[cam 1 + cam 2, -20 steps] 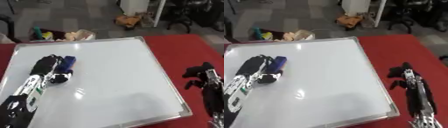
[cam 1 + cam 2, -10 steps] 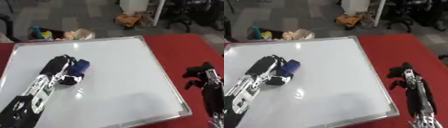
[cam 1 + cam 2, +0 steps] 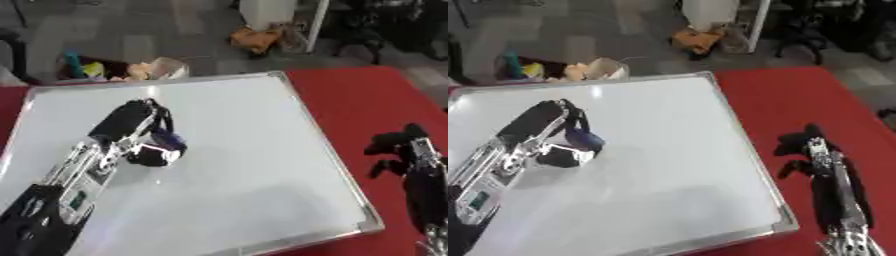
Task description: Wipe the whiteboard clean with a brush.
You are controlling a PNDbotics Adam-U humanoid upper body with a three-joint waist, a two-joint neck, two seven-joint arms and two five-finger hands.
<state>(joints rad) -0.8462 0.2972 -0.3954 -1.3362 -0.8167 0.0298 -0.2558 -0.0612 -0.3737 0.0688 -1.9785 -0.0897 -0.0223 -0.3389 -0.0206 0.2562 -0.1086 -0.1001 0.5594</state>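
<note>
left hand [image 3: 133, 131]: fingers curled round blue brush [image 3: 164, 143] (mid-whiteboard [image 3: 254, 165]) | right hand [image 3: 808, 150]: idle above red tabletop [image 3: 359, 105], fingers relaxed

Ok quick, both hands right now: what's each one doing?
Left hand: shut on the blue brush, just above the whiteboard.
Right hand: holding nothing, held still above the red table; fingers unclear.
</note>
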